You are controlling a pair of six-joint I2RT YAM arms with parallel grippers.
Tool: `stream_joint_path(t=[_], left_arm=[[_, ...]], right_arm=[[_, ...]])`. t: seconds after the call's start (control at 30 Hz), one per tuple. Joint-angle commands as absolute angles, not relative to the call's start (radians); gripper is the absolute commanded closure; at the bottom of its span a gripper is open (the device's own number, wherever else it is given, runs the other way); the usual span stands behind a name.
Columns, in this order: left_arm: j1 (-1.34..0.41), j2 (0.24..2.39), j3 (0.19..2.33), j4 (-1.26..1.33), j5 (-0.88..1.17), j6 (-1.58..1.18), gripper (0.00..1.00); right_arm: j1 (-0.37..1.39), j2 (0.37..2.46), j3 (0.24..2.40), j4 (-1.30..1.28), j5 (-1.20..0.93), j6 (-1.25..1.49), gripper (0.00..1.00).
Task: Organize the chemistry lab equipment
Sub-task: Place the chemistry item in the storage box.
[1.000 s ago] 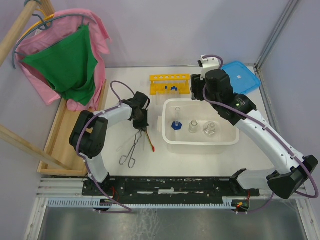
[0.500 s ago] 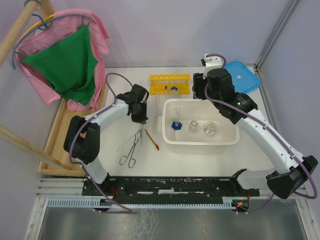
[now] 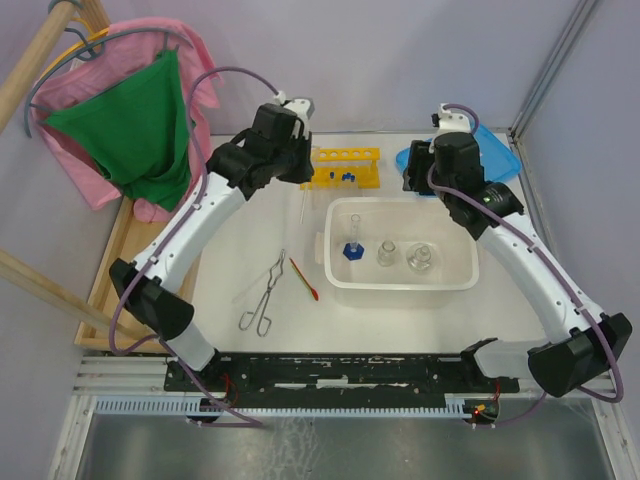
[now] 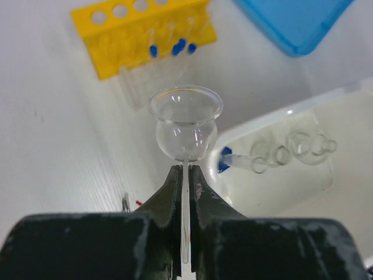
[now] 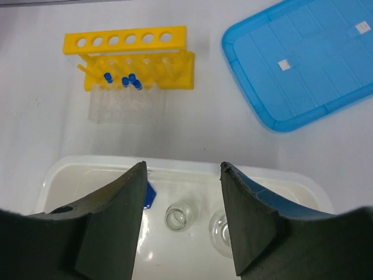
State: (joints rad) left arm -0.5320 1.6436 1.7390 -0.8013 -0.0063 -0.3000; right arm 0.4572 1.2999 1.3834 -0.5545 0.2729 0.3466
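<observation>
Left arm stretches to the far middle, left gripper (image 4: 185, 170) pinching a glass funnel (image 4: 185, 125) by its stem, while the right gripper (image 5: 183, 167) hangs far right, jaws apart.

The tub (image 3: 400, 296) sits on the tabletop (image 3: 400, 330) with two flasks (image 3: 420, 258) side by side in its right half and a tube in a base (image 3: 352, 248) left of them. Behind the tub's left half is the test-tube rack (image 3: 342, 160) holding capped tubes (image 3: 347, 176); behind its right corner, the lid (image 3: 500, 158). Left of the tub lie the thin rod (image 3: 304, 279), then the tongs (image 3: 266, 300) farther left.
</observation>
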Motion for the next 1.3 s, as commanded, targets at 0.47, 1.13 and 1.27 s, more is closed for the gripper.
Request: stream_joint_path(t=[0.47,1.13,1.27], left_arm=[[-1.017,1.766,2.087,-0.883,-0.04,0.201,0.97],[-1.08,1.979,1.968,-0.877,0.157,0.329,0.97],[-1.08,2.02,1.957,-0.87,0.192,0.324,0.97]], right_arm=[[-0.016,1.332,1.423,-0.72,0.108,0.613,0.4],[-0.269,1.382,1.43,-0.699,-0.1,0.697,0.39],[-0.269,1.366,1.417,-0.7,-0.093,0.688,0.39]])
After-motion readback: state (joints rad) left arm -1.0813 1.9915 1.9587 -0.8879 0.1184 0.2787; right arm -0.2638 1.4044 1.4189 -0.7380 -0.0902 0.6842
